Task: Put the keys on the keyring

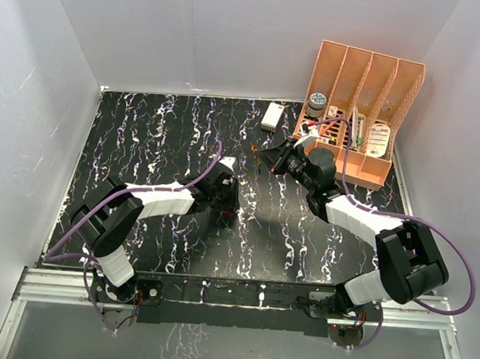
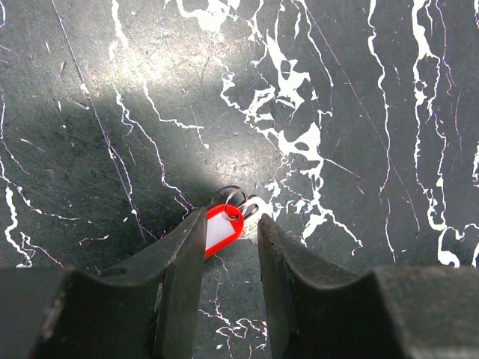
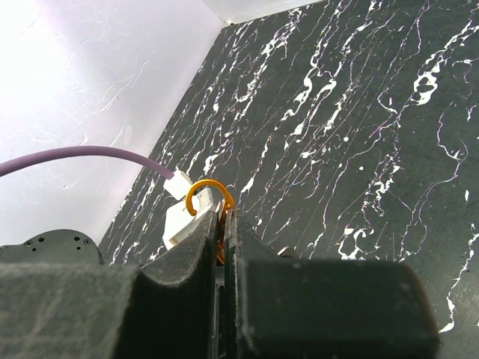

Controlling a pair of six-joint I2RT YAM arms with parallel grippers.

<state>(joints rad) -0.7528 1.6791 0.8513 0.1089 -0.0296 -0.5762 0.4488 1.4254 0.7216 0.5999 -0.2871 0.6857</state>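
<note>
The key tag, with its red plastic frame [image 2: 219, 232], a small metal split ring and a white label [image 2: 254, 209], lies flat on the black marbled table. My left gripper [image 2: 231, 219] is open and low over it. The fingers stand either side of the red tag, and the left finger covers its edge. In the top view the left gripper [image 1: 226, 202] is at mid-table. My right gripper [image 3: 223, 216] is shut on the orange-gold keyring [image 3: 206, 185]. The ring's open hooked end sticks out above the fingertips. The right gripper [image 1: 265, 158] is held above the table, to the right of and beyond the left one.
A white rectangular box [image 1: 272, 115] lies near the back wall. A large orange slotted file rack [image 1: 366, 81] holding small items stands at the back right. Purple cables trail from both arms. White walls enclose the table on three sides.
</note>
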